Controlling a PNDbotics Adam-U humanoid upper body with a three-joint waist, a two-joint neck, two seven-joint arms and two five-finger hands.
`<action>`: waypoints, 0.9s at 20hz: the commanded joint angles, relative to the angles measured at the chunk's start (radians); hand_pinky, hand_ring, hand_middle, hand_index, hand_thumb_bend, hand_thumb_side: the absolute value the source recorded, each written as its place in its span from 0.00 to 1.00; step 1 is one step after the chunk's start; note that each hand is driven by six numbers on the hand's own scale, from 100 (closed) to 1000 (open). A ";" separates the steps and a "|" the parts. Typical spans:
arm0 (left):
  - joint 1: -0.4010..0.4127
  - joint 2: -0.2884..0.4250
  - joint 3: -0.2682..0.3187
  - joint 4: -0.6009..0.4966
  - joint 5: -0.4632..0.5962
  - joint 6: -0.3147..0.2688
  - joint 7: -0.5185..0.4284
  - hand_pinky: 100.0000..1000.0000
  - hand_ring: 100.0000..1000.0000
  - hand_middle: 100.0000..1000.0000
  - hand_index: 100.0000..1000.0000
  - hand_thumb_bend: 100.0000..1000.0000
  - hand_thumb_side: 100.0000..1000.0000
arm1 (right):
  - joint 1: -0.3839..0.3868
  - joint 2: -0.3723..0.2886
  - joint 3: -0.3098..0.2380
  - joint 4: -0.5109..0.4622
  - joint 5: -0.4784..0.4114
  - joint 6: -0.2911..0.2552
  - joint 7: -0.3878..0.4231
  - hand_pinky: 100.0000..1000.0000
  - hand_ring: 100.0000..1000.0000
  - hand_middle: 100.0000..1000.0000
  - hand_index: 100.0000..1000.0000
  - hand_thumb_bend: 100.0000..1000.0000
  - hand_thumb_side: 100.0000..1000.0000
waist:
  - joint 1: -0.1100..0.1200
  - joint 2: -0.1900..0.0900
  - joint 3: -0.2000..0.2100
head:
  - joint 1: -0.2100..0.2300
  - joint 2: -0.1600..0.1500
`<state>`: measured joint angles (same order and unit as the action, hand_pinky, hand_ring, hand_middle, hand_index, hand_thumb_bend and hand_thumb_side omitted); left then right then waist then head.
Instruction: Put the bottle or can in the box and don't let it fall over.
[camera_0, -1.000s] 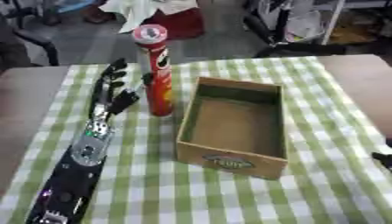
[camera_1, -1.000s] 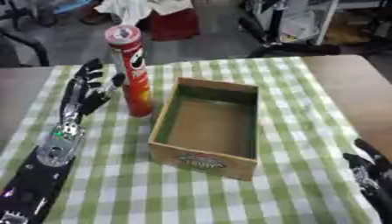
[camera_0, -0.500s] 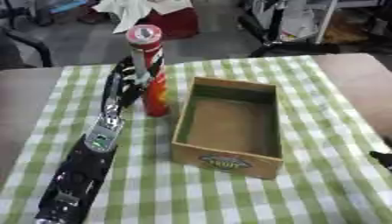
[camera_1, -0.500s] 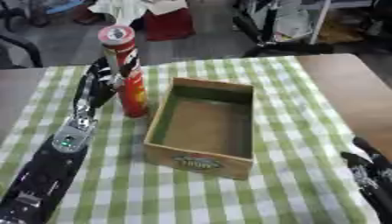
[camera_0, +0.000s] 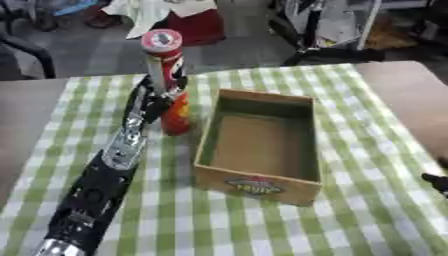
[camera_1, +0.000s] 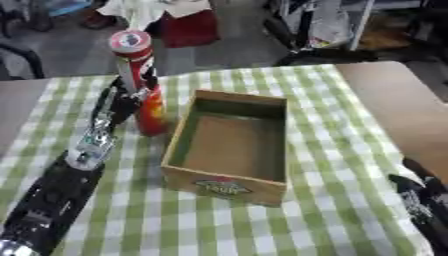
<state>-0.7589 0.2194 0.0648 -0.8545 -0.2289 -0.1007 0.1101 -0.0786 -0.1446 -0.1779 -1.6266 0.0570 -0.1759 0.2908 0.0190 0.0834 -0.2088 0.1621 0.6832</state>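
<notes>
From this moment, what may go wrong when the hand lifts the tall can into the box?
The can is tall and narrow, and the left hand holds it low, so it may tip when lifted. The box wall stands right beside the can; its base may catch the rim and fall. The right hand rests far away, too far to help.

Left hand (camera_0: 158, 98) around upright red can (camera_0: 168, 80); open wooden box (camera_0: 259, 183) just beside

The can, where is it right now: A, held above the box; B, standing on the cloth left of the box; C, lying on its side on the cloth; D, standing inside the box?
B: the can stands upright on the checked cloth, left of the box, with the left hand round it.
</notes>
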 joint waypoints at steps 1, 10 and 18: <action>-0.027 0.025 -0.003 -0.007 0.007 -0.006 -0.011 0.79 0.83 0.81 0.91 0.52 0.59 | -0.010 -0.008 0.000 -0.014 -0.003 -0.002 0.004 0.98 0.85 1.00 0.92 0.00 0.56 | -0.003 -0.008 -0.001 | 0.001 -0.012; -0.012 0.013 -0.005 -0.037 0.056 -0.059 -0.032 0.90 0.43 0.43 0.56 0.31 0.46 | -0.010 -0.008 -0.001 -0.012 -0.003 -0.002 0.004 0.98 0.85 1.00 0.92 0.00 0.56 | -0.005 -0.008 0.004 | -0.004 -0.016; 0.003 0.014 -0.020 -0.125 0.109 -0.134 -0.068 0.90 0.42 0.42 0.55 0.33 0.43 | -0.011 -0.008 -0.002 -0.012 -0.003 -0.003 0.003 0.98 0.85 1.00 0.92 0.00 0.56 | -0.006 -0.008 0.007 | -0.006 -0.017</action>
<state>-0.7394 0.2188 0.0470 -0.9380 -0.1296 -0.2234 0.0442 -0.0787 -0.1445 -0.1779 -1.6263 0.0569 -0.1778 0.2928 0.0163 0.0852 -0.2027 0.1575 0.6787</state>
